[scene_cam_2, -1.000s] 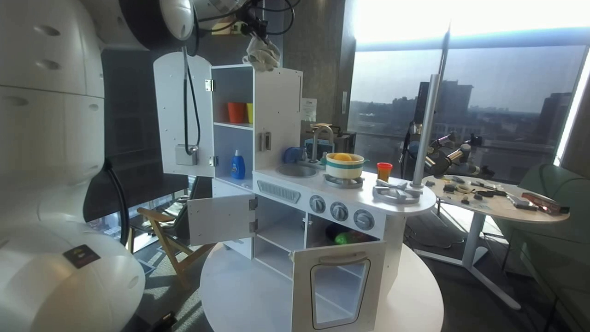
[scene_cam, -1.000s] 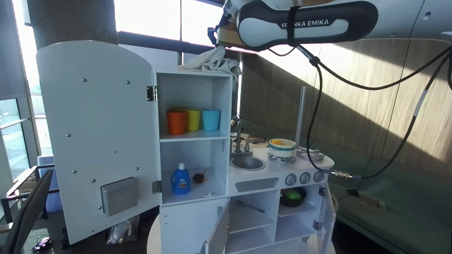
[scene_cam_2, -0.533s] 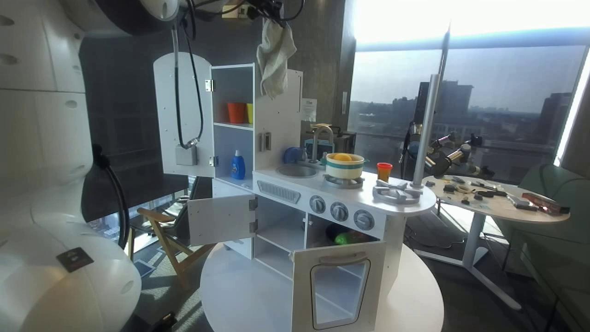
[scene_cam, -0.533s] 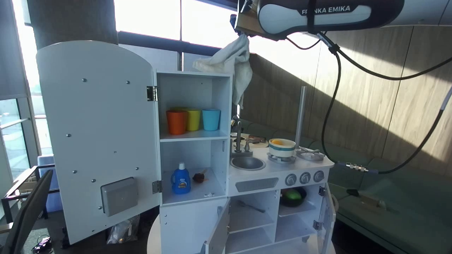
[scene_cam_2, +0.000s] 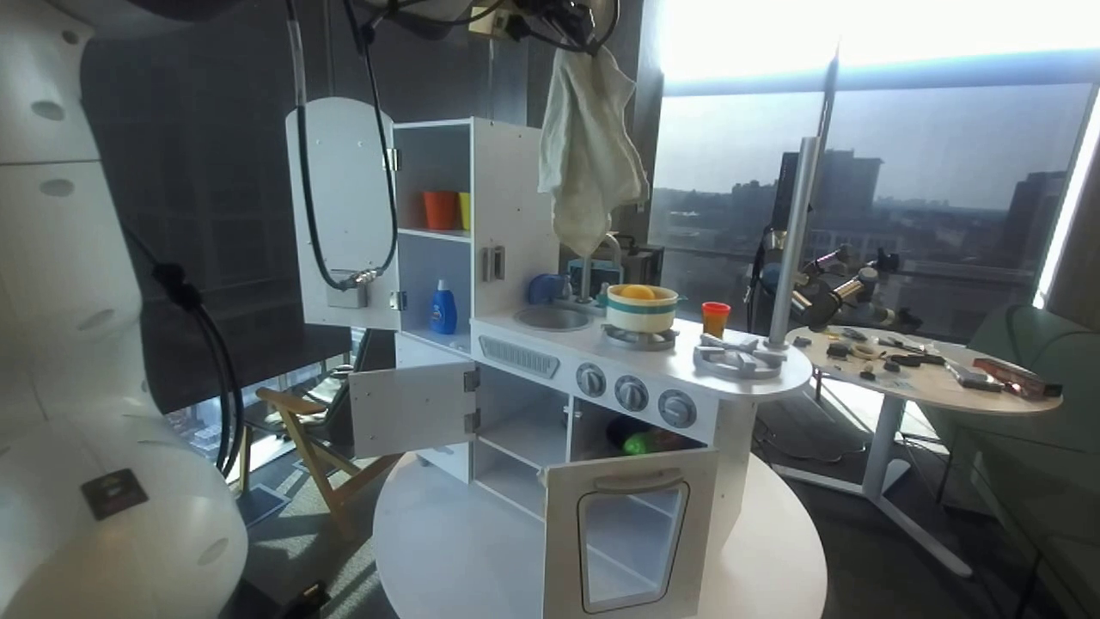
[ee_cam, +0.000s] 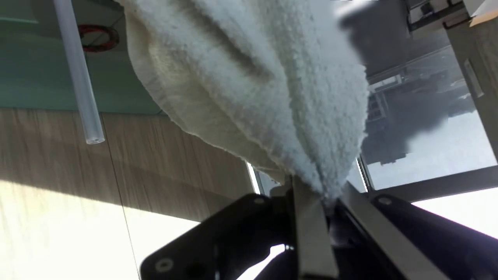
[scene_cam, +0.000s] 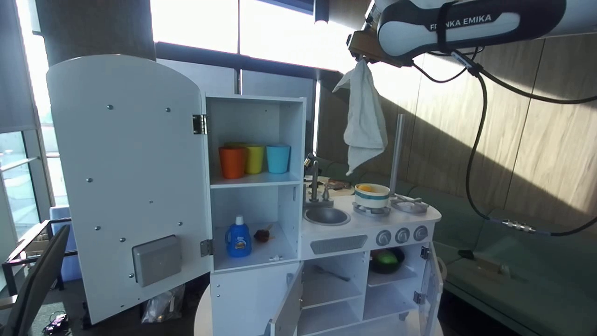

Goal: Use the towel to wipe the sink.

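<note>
A white towel hangs from my gripper (ee_cam: 325,190) at a pinched corner. The towel (scene_cam: 366,121) hangs freely in the air in both exterior views (scene_cam_2: 593,146) and fills the upper middle of the wrist view (ee_cam: 249,85). My gripper is shut on it, with the cloth bunched between the fingertips. The grey round sink (scene_cam: 327,215) is set in the white play-kitchen counter, well below the towel's lower end. The sink also shows in an exterior view (scene_cam_2: 553,319), where the towel's tip overlaps the faucet (scene_cam_2: 601,249). The sink does not show in the wrist view.
A faucet (scene_cam: 315,179) stands behind the sink. A pot with an orange item (scene_cam: 372,195) sits on the near burner. A metal post (scene_cam: 398,154) rises at the counter's far end. The tall cabinet (scene_cam: 304,140) stands beside the sink. An orange jar (scene_cam_2: 715,318) is near the pot.
The towel has been lifted off the cabinet top and carried sideways, out over the counter side. It now hangs at full length. The arm has moved with it.
</note>
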Controlling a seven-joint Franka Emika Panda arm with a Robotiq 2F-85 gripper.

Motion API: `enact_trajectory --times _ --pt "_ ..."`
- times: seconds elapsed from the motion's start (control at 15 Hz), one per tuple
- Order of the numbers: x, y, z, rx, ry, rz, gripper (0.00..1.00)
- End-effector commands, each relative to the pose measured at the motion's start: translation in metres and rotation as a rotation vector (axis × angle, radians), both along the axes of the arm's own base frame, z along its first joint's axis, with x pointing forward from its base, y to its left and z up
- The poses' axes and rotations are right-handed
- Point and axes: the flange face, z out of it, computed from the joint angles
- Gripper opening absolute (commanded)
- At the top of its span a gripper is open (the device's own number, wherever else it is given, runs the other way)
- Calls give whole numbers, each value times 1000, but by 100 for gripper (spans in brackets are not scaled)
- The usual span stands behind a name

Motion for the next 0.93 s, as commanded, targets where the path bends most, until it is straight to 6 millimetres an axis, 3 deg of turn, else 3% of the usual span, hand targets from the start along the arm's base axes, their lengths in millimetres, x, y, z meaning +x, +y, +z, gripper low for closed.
enact_trajectory --times 0.0,0.4,0.53,0.87 --pt "2 2 -37 36 25 37 4" --pt "32 43 -128 20 189 144 4" --pt "42 45 -155 31 234 151 4" --pt "57 40 -197 44 329 168 4"
